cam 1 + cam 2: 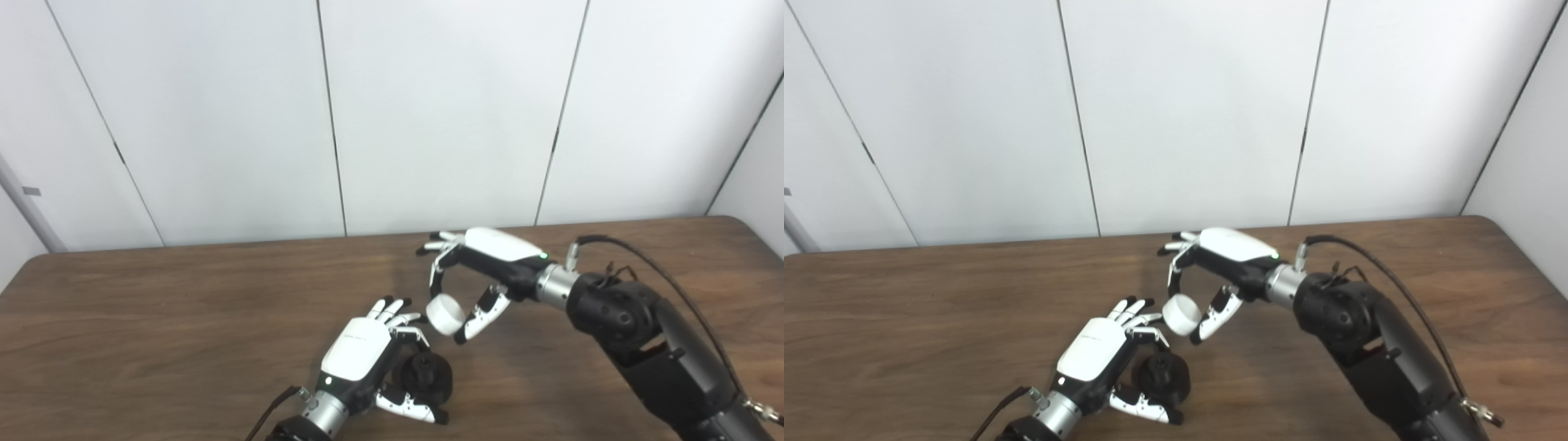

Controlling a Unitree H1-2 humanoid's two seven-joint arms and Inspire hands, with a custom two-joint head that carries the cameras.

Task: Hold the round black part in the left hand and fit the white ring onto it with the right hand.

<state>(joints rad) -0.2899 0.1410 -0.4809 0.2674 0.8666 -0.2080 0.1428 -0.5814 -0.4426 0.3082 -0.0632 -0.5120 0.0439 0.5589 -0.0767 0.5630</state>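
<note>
I have the left hand (361,358) low over the tabletop (153,318), fingers grasping the round black part (429,376) with its hub turned up and open toward the right, so it stays steady. The right hand (484,269) pinches the white ring (445,313) between thumb and fingers, just above and near the part, not yet touching; 1 short descent should seat it.
</note>
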